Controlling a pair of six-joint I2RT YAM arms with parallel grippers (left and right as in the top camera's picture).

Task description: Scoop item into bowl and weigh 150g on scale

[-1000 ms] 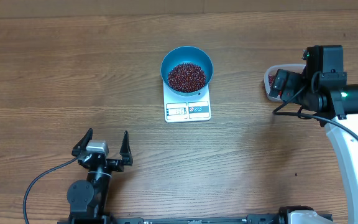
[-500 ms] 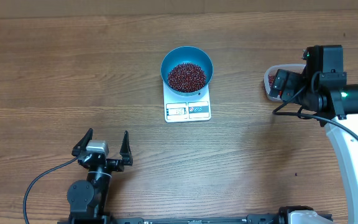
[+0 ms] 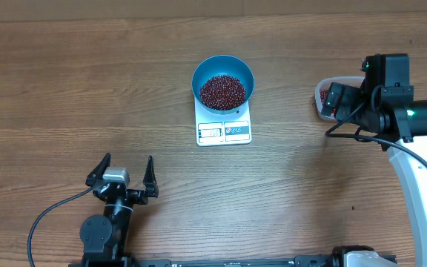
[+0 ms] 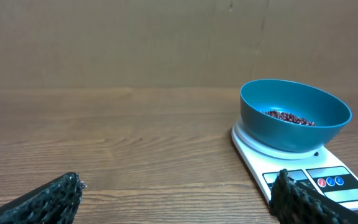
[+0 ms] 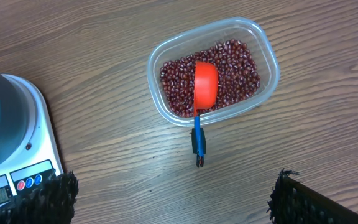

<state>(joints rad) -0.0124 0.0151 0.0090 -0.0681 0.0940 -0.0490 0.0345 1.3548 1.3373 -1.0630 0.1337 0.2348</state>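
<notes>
The beans (image 3: pixel 223 91) lie in the blue bowl (image 3: pixel 202 74), which stands on the scale (image 3: pixel 224 132) at the middle of the table (image 3: pixel 65 89), nearer its far edge. Both grippers have their fingers spread and hold nothing: the left gripper (image 3: pixel 128 160) is by the front edge, and the right gripper (image 5: pixel 174 185) is over the clear tub (image 5: pixel 263 50) with an orange scoop (image 5: pixel 205 85) in it, at the right edge.

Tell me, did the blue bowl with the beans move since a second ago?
No. In the overhead view the blue bowl sits on the same spot of the white scale as before, just behind its display.
</notes>
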